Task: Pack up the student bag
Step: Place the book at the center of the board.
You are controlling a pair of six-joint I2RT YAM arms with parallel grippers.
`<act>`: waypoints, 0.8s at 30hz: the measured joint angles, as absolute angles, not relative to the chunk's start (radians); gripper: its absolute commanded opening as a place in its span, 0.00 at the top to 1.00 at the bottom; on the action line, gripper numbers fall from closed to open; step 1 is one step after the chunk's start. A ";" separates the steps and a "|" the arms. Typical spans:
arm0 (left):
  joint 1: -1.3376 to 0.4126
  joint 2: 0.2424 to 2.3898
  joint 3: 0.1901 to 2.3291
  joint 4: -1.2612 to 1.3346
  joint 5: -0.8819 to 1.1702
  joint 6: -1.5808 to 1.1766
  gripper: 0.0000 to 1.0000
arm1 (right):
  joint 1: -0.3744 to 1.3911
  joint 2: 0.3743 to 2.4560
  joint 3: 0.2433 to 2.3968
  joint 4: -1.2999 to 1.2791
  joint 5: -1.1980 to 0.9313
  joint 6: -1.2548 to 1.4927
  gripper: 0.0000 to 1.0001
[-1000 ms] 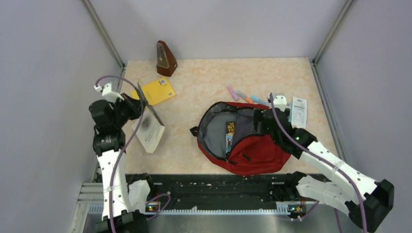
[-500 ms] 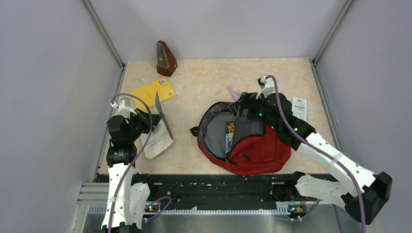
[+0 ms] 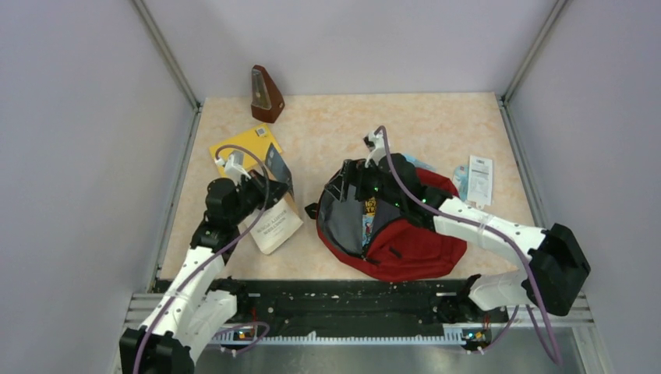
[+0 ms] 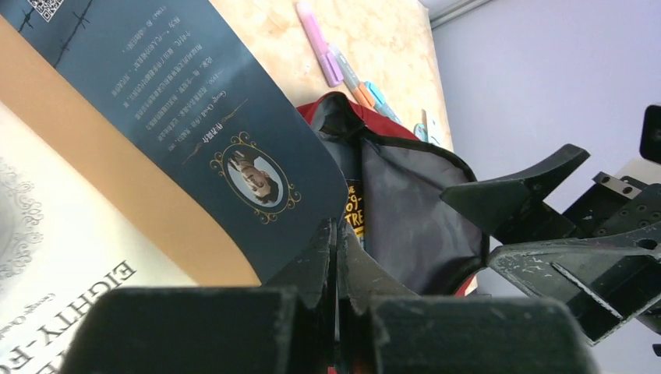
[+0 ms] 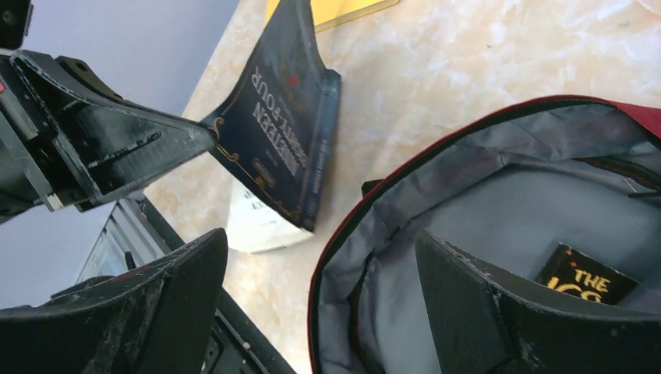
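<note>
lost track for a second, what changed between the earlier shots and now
The left gripper, shut on the cover of the dark blue paperback book, carried it right toward the dark red fabric backpack. The open right gripper swung left across the backpack to the left rim of its opening. Nothing was released. Backpack, brown metronome and yellow notebook stayed put.

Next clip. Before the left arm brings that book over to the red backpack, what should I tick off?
1. Left gripper shut on the book's cover: ok.
2. Whole book supported: not ok, it is held by the cover only and the pages are splayed open.
3. Student bag unzipped, mouth gaping: ok.
4. Right gripper gripping the bag's rim: not ok, it is open and above the rim.
5. Room beside the paperback already inside: ok.
</note>
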State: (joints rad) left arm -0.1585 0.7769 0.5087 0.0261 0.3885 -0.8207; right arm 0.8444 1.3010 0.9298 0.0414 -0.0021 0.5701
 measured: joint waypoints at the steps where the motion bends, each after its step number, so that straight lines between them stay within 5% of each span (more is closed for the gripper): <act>1: -0.181 0.789 0.508 0.040 0.372 -0.826 1.00 | 0.844 1.311 0.930 0.054 -0.002 0.575 0.13; 16: -0.213 0.709 0.475 0.010 0.218 -0.900 1.00 | 1.071 1.604 0.851 0.465 0.037 0.210 0.11; 24: -0.213 0.662 0.473 -0.039 0.192 -0.926 1.00 | 1.121 1.859 0.984 0.615 0.128 0.041 0.21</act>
State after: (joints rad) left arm -0.2131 0.6617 0.4728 -0.0395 0.1917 -0.9260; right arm 1.1210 1.8587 0.9844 0.6147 0.1284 0.0406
